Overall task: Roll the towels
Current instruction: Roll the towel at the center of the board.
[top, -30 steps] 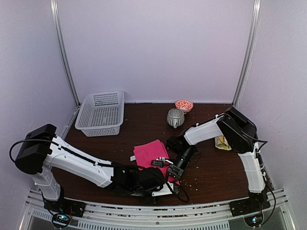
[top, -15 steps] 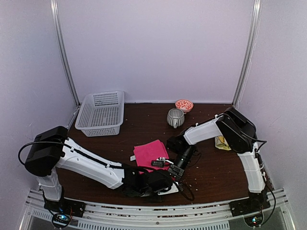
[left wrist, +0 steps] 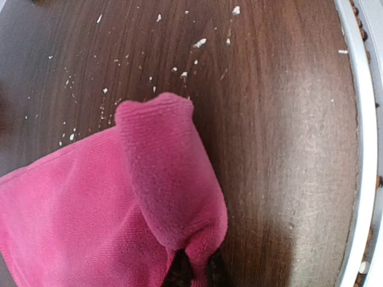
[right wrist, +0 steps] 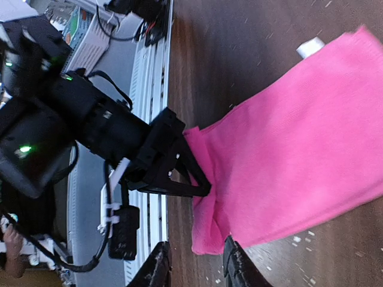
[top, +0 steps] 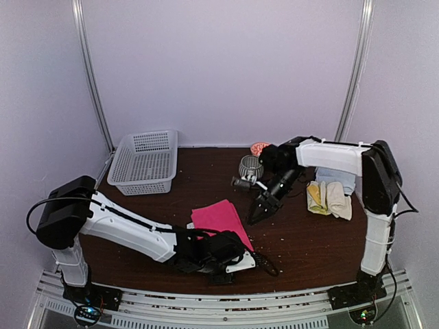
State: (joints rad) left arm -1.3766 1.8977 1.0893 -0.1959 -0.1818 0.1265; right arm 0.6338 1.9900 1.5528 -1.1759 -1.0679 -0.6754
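The bright pink towel lies flat near the table's front middle. My left gripper is shut on the middle of its near edge. In the left wrist view the towel has that edge folded over into a soft strip, pinched between my left gripper's dark tips. My right gripper hangs above the table just right of the towel, open and empty. In the right wrist view my right gripper looks down at the towel and the left gripper. Yellow, cream and pale blue-grey towels lie at the right.
A white mesh basket stands at the back left. A grey mug and a small red-patterned bowl stand at the back middle. White crumbs dot the dark wood table. The metal rail runs along the near edge.
My right gripper has left the towel's near edge and swung up and back toward the mug, uncovering the towels at the right. My left gripper has shifted slightly right, now holding the middle of the near edge.
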